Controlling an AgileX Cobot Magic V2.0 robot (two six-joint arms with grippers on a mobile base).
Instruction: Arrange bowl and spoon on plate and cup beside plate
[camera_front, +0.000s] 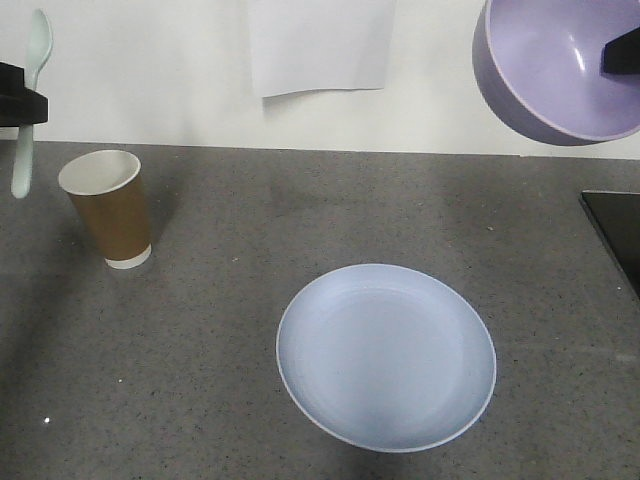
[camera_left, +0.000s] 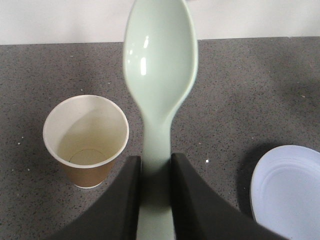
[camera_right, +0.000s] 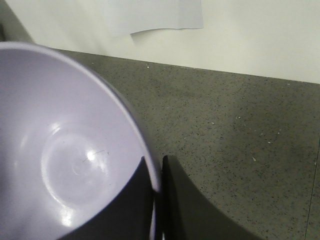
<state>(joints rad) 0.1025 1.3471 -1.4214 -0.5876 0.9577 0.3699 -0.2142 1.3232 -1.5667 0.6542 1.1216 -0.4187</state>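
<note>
We see the plate lying flat on the grey speckled counter, near the front edge and a little right of centre, with nothing on it. The bowl is off the counter, up in the far right corner of the front view, well apart from the plate and tilted so that its inside faces us. The right gripper pinches the bowl's rim, one dark finger inside the wall and one outside. The spoon is in the air at the left edge, upright with its scoop on top. The left gripper clamps the spoon's flat handle between both fingers. The cup stands upright and empty on the counter at the far left, just right of the spoon and well apart from the plate. Behind the counter rises a white wall with a sheet of paper hanging on it. A black panel lies at the counter's right edge.
</note>
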